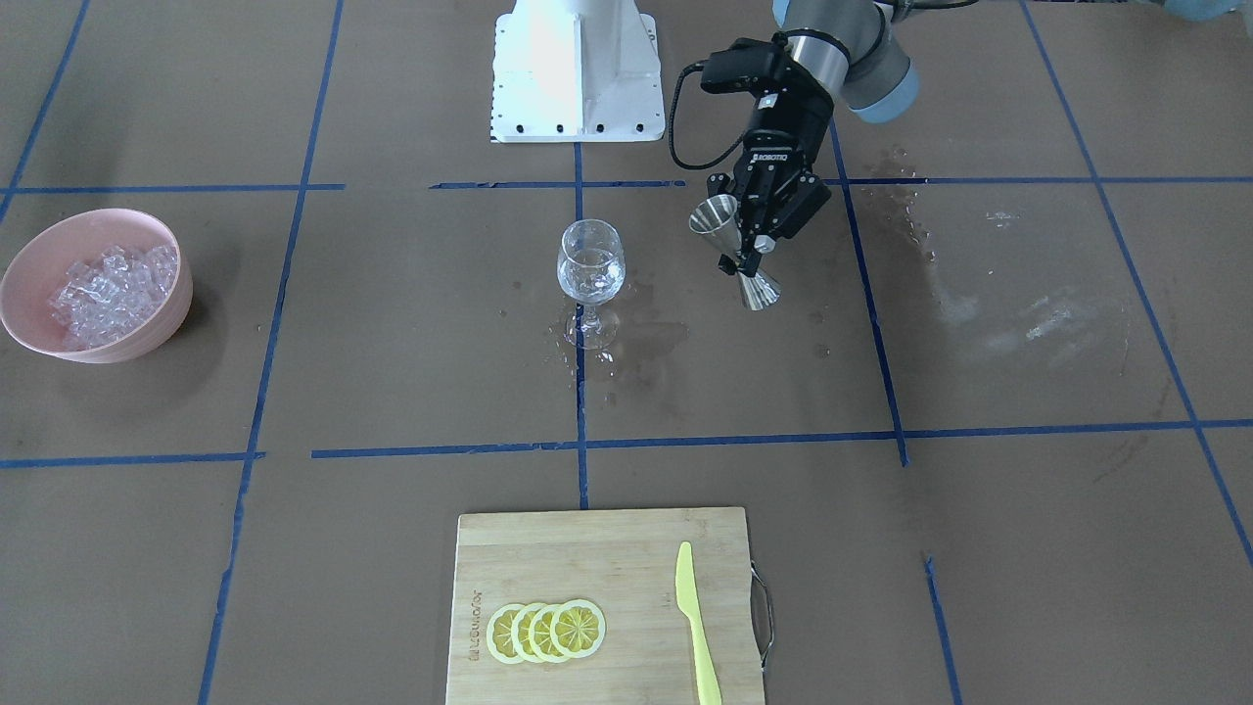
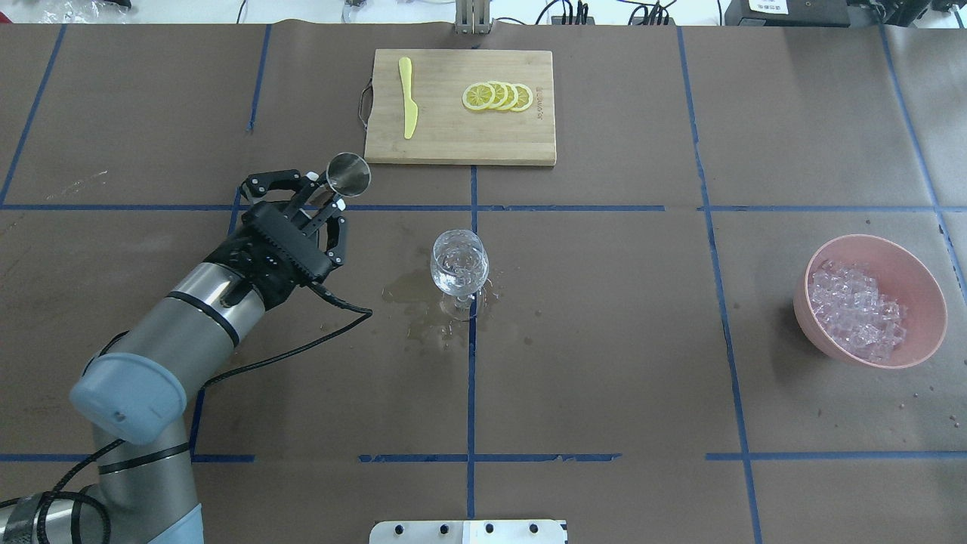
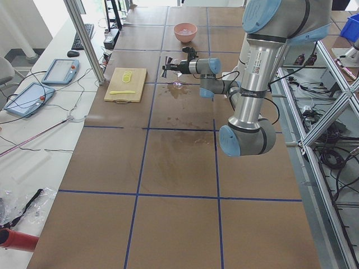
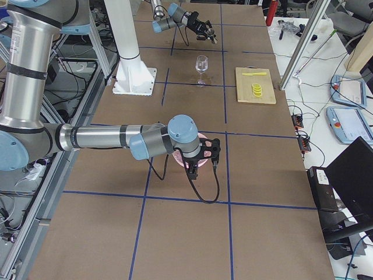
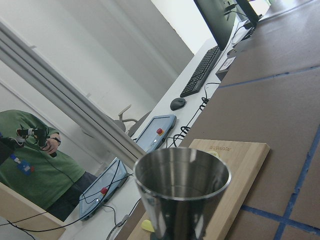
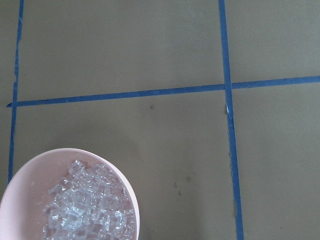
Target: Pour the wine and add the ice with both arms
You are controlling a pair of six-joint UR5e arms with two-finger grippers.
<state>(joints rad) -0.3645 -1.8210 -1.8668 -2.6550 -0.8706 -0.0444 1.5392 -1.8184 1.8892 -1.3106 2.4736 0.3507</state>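
The left arm (image 2: 204, 302) reaches over the brown surface (image 1: 392, 343); its left tool (image 1: 741, 257) is clenched on the waist of 1 steel jigger (image 1: 759, 291), which is tilted and apart from the 1 wine glass (image 1: 591, 264), on the robot's left of it; in the left wrist view the jigger's upper cup shows bare steel inside. The glass stands upright on 1 blue tape line; a little clear wine (image 1: 590, 282) seems to sit low in its bowl, though glints make that hard to tell; wet patches (image 2: 412, 302) spread on the surface around its foot. 1 pink bowl (image 2: 918, 287) stands well apart on the robot's right, holding a heap of ice (image 2: 857, 310), the cubes too many and too small to count. The right arm (image 4: 105, 138) shows only in the exterior right view; its right tool (image 4: 201, 154) is at the bowl, and it is released. On the far side, 1 cutting board (image 1: 587, 558) carries 4 overlapping lemon slices (image 1: 545, 630) and 1 yellow knife (image 1: 695, 627), apart from each other.
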